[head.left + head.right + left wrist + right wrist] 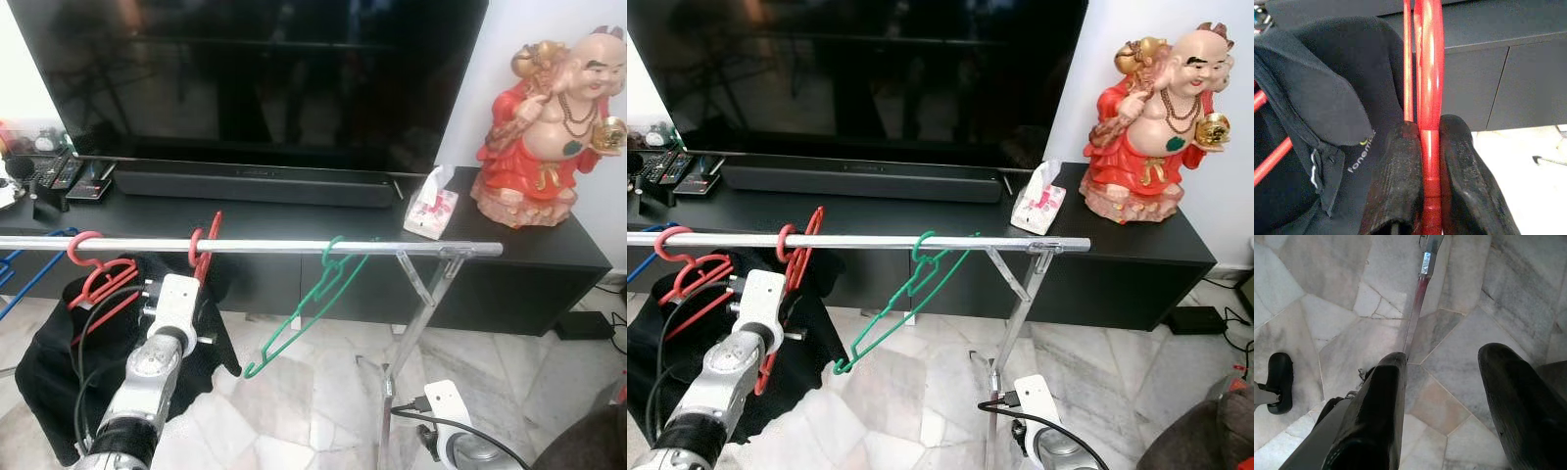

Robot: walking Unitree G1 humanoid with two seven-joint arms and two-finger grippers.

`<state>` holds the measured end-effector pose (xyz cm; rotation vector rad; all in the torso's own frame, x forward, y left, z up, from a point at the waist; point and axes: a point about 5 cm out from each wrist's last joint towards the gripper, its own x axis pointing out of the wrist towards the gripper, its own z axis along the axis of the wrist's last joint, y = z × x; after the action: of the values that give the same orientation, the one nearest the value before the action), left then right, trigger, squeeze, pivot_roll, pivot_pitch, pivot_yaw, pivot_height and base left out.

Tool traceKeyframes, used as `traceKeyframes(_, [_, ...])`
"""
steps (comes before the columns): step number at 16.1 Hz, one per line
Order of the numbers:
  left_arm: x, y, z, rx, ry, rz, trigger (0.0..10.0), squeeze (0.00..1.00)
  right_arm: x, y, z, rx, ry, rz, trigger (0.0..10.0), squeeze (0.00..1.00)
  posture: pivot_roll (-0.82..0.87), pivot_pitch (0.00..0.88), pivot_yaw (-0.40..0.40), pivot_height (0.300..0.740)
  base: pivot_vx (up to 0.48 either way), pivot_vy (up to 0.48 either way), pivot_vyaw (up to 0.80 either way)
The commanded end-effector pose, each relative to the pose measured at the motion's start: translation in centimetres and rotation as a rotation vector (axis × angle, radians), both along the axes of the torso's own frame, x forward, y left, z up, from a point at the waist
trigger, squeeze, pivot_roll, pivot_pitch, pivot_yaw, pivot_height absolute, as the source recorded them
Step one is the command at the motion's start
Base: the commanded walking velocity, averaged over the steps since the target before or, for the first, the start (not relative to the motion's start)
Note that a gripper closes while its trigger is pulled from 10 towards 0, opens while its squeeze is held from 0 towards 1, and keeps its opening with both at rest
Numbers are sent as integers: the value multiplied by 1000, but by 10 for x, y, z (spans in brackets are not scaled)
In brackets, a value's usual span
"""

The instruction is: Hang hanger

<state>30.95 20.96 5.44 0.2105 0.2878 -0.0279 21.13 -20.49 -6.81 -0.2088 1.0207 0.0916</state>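
Observation:
A red hanger (204,247) has its hook over the silver rail (294,246). My left gripper (1431,128) is shut on the hanger's red stem (1430,98) just below the rail, left of the middle. My left arm (162,343) reaches up to it from below. Right of it a green hanger (313,308) hangs tilted on the rail. Further left, another red hanger (93,279) carries a black garment (59,372). My right gripper (1444,352) is open and points down at the marble floor, with its wrist (449,416) low beside the rack's post.
A blue hanger (20,269) hangs at the rail's far left. The rack's slanted post (416,323) stands at the right. Behind it is a black TV cabinet (529,264) with a television (255,78), a soundbar (255,183), a tissue box (431,211), a red statue (549,127) and remotes (59,174).

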Motion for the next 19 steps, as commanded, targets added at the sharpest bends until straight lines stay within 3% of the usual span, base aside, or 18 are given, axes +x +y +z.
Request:
traceKeyframes(1, [-6,1,-7,-19,27,-3,10000,1000,3,-1,2,0,-13,-5,10000,0,-40,0,-58,740,0,0,0])
traceKeyframes(10, [-27,-5,18,-99,-105,-121,10000,1000,3,-2,2,-2,-13,0,10000,0,-33,0,-62,740,0,0,0])
traceKeyframes(15, [-47,-1,21,-72,-66,-174,10000,1000,3,-2,2,-2,-12,4,10000,0,-33,0,-62,740,0,0,0])
traceKeyframes(19, [-50,-5,14,-38,-23,-178,10000,1000,3,-1,2,-1,-12,4,10000,0,-26,0,-58,740,0,0,0])
